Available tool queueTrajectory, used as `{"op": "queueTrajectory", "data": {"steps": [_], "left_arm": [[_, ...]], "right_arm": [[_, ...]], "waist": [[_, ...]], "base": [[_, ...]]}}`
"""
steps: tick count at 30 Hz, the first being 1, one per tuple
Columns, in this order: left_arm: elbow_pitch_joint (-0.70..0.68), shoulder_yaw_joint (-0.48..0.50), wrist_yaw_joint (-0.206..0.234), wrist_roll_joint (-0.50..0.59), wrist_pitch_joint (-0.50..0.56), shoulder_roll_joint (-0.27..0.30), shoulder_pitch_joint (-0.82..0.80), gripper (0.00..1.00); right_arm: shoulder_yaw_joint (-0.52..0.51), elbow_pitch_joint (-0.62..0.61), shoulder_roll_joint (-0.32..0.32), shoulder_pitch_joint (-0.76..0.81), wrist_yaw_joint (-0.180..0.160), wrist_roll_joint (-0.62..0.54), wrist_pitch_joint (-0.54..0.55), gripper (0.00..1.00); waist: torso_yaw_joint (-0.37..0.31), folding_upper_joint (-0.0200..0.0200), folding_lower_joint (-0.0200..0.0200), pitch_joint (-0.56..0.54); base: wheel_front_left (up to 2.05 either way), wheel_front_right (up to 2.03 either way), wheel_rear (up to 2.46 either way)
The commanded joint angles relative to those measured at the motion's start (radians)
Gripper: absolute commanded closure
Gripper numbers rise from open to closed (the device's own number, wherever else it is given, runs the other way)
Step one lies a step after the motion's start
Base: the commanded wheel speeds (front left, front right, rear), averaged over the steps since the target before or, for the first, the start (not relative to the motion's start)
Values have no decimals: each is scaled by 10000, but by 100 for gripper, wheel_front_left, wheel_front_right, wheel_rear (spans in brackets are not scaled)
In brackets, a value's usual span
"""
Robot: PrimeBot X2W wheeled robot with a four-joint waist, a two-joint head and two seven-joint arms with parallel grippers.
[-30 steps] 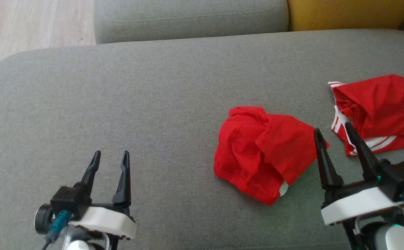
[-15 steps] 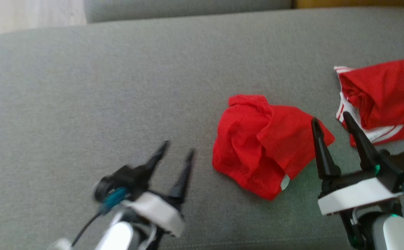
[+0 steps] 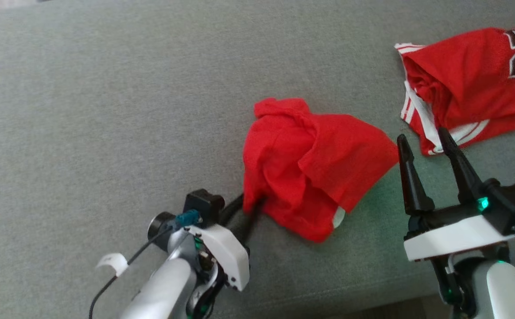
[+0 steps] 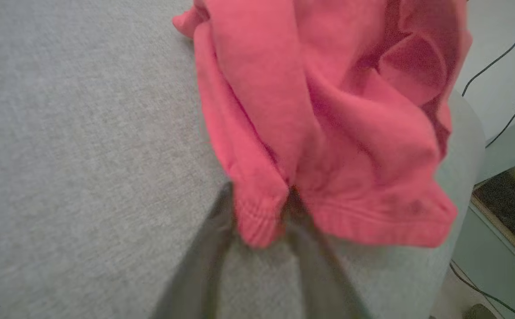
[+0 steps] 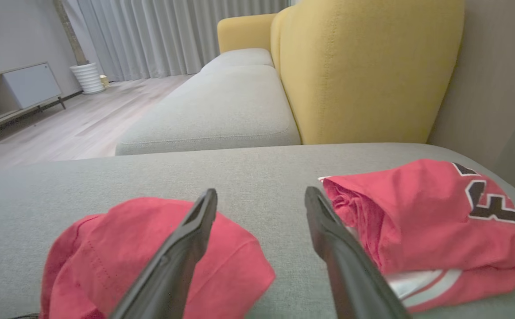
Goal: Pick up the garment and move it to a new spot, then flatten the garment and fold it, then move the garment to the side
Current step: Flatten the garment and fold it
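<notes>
Grey sofa [image 3: 84, 110]: left fingers [image 4: 206, 261] now astride red garment [image 3: 310, 168], grip uncertain; right fingers [image 3: 410, 177] spread.

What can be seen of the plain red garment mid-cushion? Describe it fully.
The plain red garment is soft, matte knit-looking cloth, crumpled in a loose heap with overlapping folds on the grey sofa cushion. A ribbed hem runs along its near edge and a small white tag peeks out underneath. The left gripper straddles a bunched part of that hem.
</notes>
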Motion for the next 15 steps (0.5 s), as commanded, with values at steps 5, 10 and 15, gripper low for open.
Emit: {"op": "queueTrajectory", "data": {"steps": [5, 10, 15], "left_arm": [[-488, 803, 323, -203, -463, 158, -409, 100], [-1370, 1697, 813, -446, -357, 848, -417, 100], [-2110, 2654, 1242, -519, 122, 1942, -544, 100]], "right_arm": [[33, -241, -17, -255, 67, 232, -154, 0], [-30, -191, -16, -261, 67, 411, -137, 0], [66, -140, -16, -364, 67, 496, -86, 0]], "waist": [[105, 0, -1, 34], [526, 0, -1, -40], [811, 0, -1, -80]], "base": [[0, 0, 0], [0, 0, 0], [0, 0, 0]]}}
